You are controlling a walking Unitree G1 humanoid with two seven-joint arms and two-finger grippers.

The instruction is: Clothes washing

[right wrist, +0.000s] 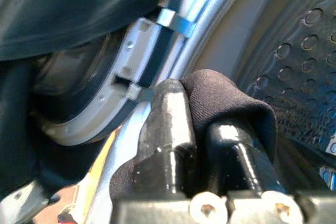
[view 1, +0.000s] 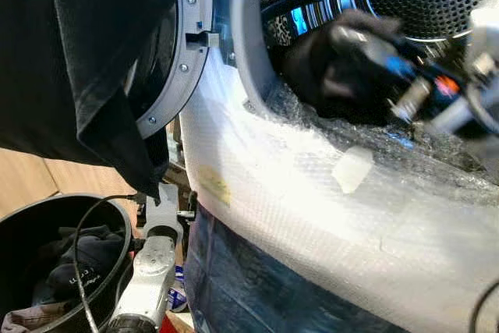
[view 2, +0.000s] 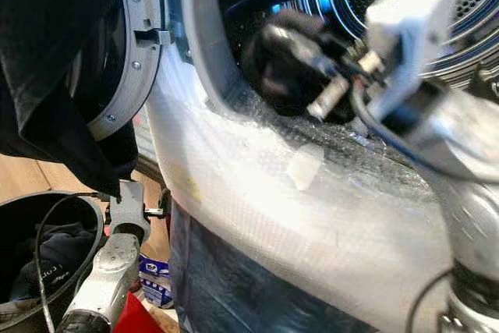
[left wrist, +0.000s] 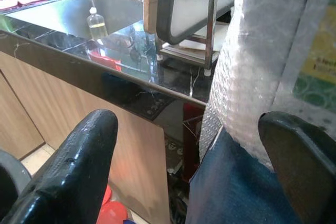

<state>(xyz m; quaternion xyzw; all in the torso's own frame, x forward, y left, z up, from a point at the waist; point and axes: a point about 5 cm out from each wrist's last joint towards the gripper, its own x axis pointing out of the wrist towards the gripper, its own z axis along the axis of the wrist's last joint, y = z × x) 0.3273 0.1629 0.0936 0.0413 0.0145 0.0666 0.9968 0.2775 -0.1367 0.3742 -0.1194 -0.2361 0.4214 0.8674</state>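
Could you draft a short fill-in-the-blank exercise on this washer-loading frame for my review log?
1. The right claw is shut on a ____ garment at the washing machine's opening.
2. The left claw hangs low with its fingers ____, gripping nothing.
3. The washer's front is covered in ____ wrap.
4. More clothes lie in the dark ____ on the floor at the robot's left.

Missing words: black; open; bubble; basket
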